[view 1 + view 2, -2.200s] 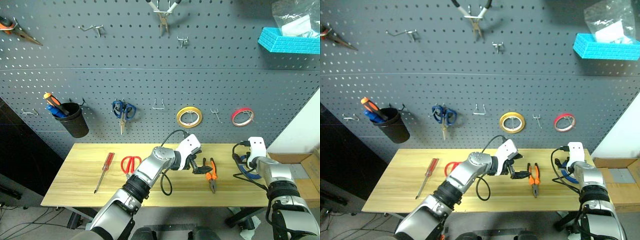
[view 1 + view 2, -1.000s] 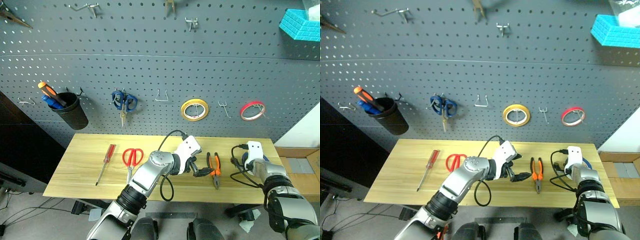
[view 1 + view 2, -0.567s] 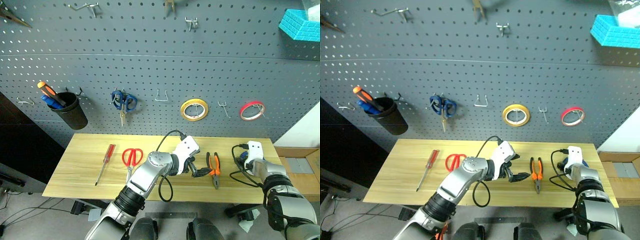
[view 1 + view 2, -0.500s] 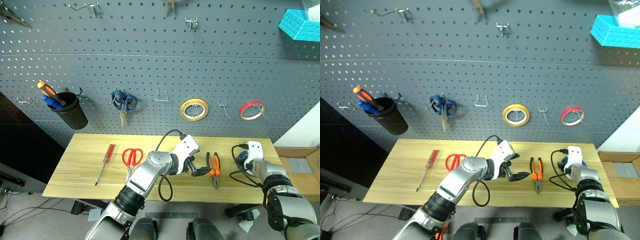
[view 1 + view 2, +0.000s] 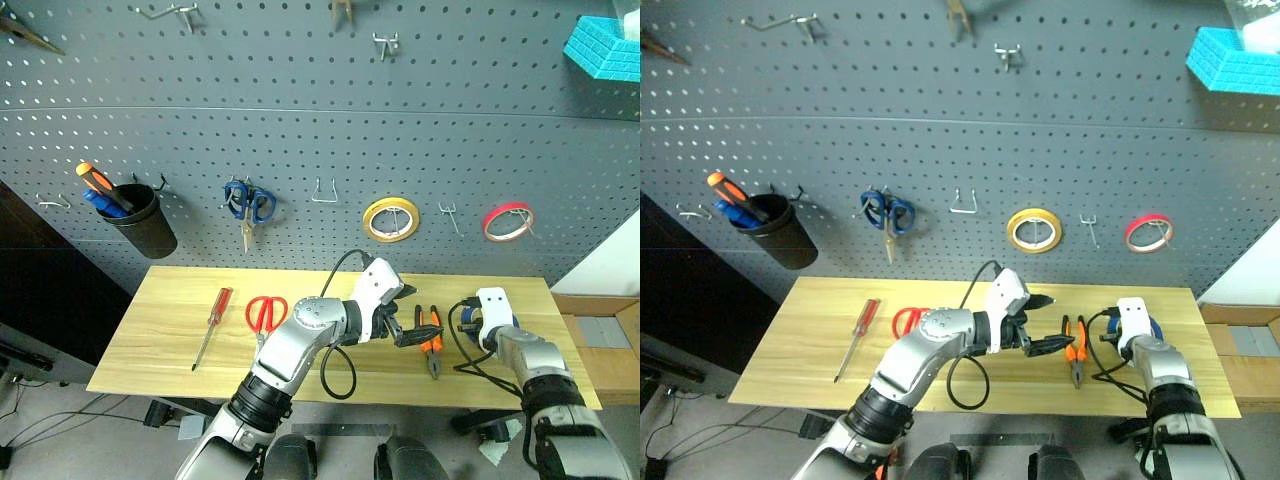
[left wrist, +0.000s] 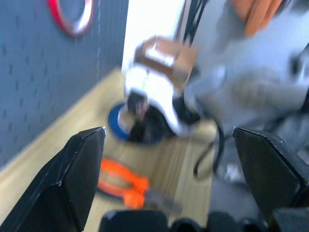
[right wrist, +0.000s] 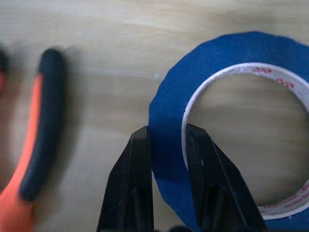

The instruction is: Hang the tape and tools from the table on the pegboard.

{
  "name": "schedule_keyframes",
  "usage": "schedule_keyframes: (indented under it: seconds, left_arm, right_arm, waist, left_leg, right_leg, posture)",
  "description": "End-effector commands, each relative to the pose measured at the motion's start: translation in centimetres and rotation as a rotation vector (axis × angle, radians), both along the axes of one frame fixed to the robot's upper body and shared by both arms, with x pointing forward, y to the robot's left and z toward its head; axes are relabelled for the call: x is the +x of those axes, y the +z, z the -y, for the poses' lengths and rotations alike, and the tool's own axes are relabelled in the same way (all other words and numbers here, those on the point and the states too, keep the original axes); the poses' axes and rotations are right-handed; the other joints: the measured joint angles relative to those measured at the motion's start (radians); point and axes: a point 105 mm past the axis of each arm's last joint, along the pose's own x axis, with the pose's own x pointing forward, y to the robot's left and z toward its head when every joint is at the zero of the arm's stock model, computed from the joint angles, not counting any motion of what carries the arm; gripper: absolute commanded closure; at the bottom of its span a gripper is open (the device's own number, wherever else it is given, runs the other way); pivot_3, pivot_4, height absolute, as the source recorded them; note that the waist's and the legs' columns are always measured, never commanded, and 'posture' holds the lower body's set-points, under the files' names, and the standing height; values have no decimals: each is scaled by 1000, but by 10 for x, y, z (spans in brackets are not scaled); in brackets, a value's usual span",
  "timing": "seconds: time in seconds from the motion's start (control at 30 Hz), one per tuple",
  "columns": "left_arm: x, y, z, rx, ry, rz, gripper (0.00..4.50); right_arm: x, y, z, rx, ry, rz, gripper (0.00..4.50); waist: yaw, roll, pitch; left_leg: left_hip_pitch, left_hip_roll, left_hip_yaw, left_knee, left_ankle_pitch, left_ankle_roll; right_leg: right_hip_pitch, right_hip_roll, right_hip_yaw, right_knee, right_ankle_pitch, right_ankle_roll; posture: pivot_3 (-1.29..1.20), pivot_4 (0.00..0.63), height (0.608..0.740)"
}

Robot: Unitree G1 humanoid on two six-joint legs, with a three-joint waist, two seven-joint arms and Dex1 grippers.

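Right gripper (image 7: pixel 166 145) clamped across blue tape (image 7: pixel 231 121) wall; lift level, clear of pliers (image 5: pixel 429 338), toward free pegboard (image 5: pixel 300 130) hook.

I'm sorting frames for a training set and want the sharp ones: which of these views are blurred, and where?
Left wrist view: smeared throughout; the blue tape, the pliers and the right gripper are soft, while the left gripper's own fingers stay fairly crisp. Right wrist view: the tape and the fingers clamping its wall are sharp, the pliers' handle at the edge is blurred. Head views: sharp, evenly lit.
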Motion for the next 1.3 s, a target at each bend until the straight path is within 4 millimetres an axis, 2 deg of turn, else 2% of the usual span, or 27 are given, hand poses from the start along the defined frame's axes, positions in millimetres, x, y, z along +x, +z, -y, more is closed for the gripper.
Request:
schedule_keyframes:
  seconds: [0.03, 0.17, 0.23, 0.3, 0.4, 0.47, 0.6, 0.7, 0.83, 1.0, 1.13, 1.23, 1.3]
  left_arm:
    - [3, 21, -14, -47, 21, 37, 0]
    - [11, 38, -54, -133, 128, -19, 0]
    - [10, 41, -69, -145, 177, -28, 0]
    - [6, 44, -79, -172, 213, -53, 0]
    - [-6, 46, -92, -184, 248, -74, 0]
    - [-16, 46, -95, -198, 247, -103, 0]
    - [-23, 49, -100, -217, 261, -133, 0]
    - [-18, 52, -103, -227, 289, -123, 0]
    - [-6, 61, -94, -250, 296, -90, 0]
    - [-1, 65, -88, -269, 305, -79, 0]
    - [-4, 65, -84, -269, 297, -78, 0]
    - [-2, 64, -78, -268, 290, -74, 0]
    - [1, 65, -76, -272, 292, -68, 0]
  right_arm:
    - [2, 43, -15, -87, 76, 178, 4107]
    - [-19, 86, -52, -160, 168, 411, 4107]
    - [-31, 102, -61, -312, 245, 515, 4107]
    - [-45, 111, -75, -361, 338, 594, 4107]
    - [-62, 118, -86, -445, 401, 694, 4107]
    - [-67, 129, -91, -543, 441, 791, 4107]
    - [-68, 138, -103, -598, 500, 902, 4107]
    - [-55, 141, -110, -608, 546, 960, 4107]
    - [-24, 129, -105, -496, 599, 911, 4107]
    - [7, 115, -84, -449, 620, 810, 4107]
    - [30, 119, -65, -421, 576, 780, 4107]
    - [44, 118, -64, -394, 590, 746, 4107]
    - [47, 117, -66, -366, 585, 740, 3397]
  waist:
    - [-3, 1, -1]
    - [-5, 2, -3]
    - [-5, 2, -6]
    - [-3, 1, -12]
    - [-3, -9, -24]
    - [-4, -12, -31]
    - [-5, -16, -43]
    - [-7, -18, -51]
    - [-7, -23, -62]
    - [-3, -23, -68]
    - [-3, -22, -68]
    - [-6, -20, -69]
    - [-4, -20, -69]
  left_leg:
    - [0, 0, 0, 0, 0, 0]
    - [-4, 0, -1, 0, 1, -2]
    - [-5, 1, -1, 0, 1, -2]
    - [-5, 0, -1, 0, 1, -2]
    - [-6, -2, -1, 1, 1, -2]
    - [-5, -2, -1, 1, 1, -2]
    - [-2, -2, -1, 2, 1, -2]
    - [10, -1, -2, 2, -1, 2]
    - [14, -3, -2, 3, 2, 7]
    - [13, -5, -1, 3, 2, 8]
    - [12, -4, -1, 3, 2, 8]
    - [12, -4, -1, 1, 3, 7]
    - [13, -3, -1, 2, 3, 7]
  right_leg:
    - [-1, 0, 0, 0, 0, 0]
    - [-6, 1, 1, 2, 0, 0]
    - [-7, 2, 0, 2, 0, 0]
    - [-7, 1, 0, 1, -1, 1]
    - [-6, 0, 1, 1, -1, 3]
    - [-6, 0, 1, 1, -1, 3]
    - [-3, 0, 2, 2, 0, 6]
    - [8, 1, 1, 2, 0, 7]
    - [13, 2, 2, 2, 1, 5]
    - [13, 2, 2, 1, 4, 1]
    - [12, 2, 3, 1, 4, 1]
    - [11, 1, 5, 1, 4, 0]
    - [11, 1, 5, 1, 4, 0]
  posture:
    - [138, 74, 740]
    - [127, 63, 740]
    - [115, 50, 740]
    - [104, 46, 740]
    - [94, 33, 740]
    - [91, 31, 740]
    - [89, 21, 740]
    - [99, 7, 740]
    - [114, 2, 740]
    - [130, 6, 740]
    - [145, 9, 740]
    - [152, 11, 740]
    - [157, 13, 740]
